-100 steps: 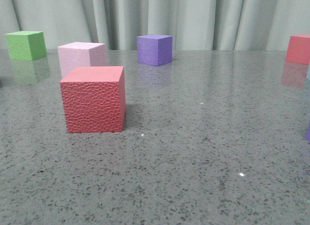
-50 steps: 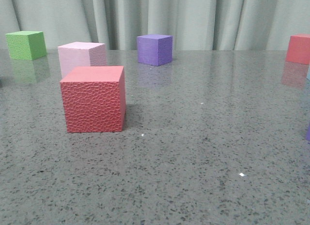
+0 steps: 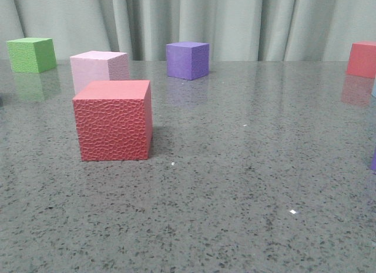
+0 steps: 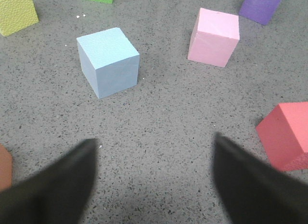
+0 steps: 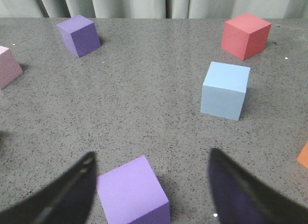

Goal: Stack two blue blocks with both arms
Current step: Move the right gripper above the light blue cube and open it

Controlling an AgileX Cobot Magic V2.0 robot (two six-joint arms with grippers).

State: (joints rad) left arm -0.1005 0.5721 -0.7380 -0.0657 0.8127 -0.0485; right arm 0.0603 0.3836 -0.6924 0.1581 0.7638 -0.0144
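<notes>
Nothing is stacked yet: each blue block (image 4: 108, 61) (image 5: 225, 89) sits alone on the table (image 3: 235, 185), one ahead of the left gripper (image 4: 153, 178), one ahead of the right gripper (image 5: 150, 188), both grippers wide open and empty.

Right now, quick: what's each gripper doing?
Left gripper: open, holding nothing, blue block ahead.
Right gripper: open, holding nothing, purple cube in view below.

Glossy speckled stone table (image 3: 247, 185); pebble-textured red cube (image 3: 113, 121).
</notes>
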